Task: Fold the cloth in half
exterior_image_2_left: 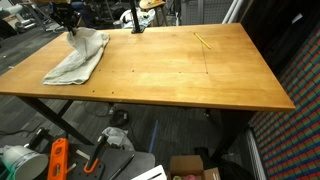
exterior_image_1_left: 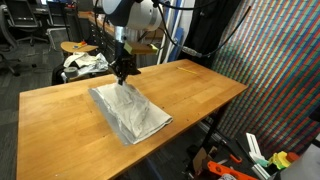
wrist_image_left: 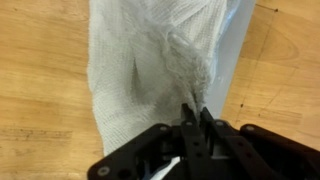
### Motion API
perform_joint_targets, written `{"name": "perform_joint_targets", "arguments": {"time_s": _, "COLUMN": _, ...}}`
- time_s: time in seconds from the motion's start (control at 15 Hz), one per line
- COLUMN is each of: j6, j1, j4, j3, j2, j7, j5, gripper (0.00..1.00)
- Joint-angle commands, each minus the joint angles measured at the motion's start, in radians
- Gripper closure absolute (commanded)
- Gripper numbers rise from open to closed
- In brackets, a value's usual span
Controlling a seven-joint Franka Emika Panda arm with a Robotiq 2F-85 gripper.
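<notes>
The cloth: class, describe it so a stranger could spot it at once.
Start at the wooden table. Near one end lies the cloth, pale grey, pinched by the end effector. Unlike the white bundle beyond the table, it lies on the wood.

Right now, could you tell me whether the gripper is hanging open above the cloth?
No: in the wrist view the gripper is shut on a pinched ridge of the cloth.

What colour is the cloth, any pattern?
The cloth is plain off-white, no pattern; wrist view shows it best.
</notes>
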Motion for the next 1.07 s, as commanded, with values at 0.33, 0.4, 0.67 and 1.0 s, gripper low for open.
{"name": "perform_joint_targets", "arguments": {"time_s": 0.33, "j6": 0.085, "j1": 0.121, "j4": 0.055, "j3": 0.002, "j2": 0.059, "j7": 0.259, "j5": -0.033, "gripper": 0.9}}
{"name": "perform_joint_targets", "arguments": {"time_s": 0.4, "j6": 0.072, "j1": 0.128, "j4": 0.066, "j3": 0.004, "j2": 0.072, "j7": 0.265, "j5": -0.036, "gripper": 0.9}}
{"name": "perform_joint_targets", "arguments": {"time_s": 0.67, "j6": 0.048, "j1": 0.142, "j4": 0.095, "j3": 0.023, "j2": 0.108, "j7": 0.257, "j5": -0.016, "gripper": 0.9}}
{"name": "perform_joint_targets", "arguments": {"time_s": 1.0, "j6": -0.05, "j1": 0.14, "j4": 0.163, "j3": 0.055, "j2": 0.147, "j7": 0.277, "j5": 0.047, "gripper": 0.9}}
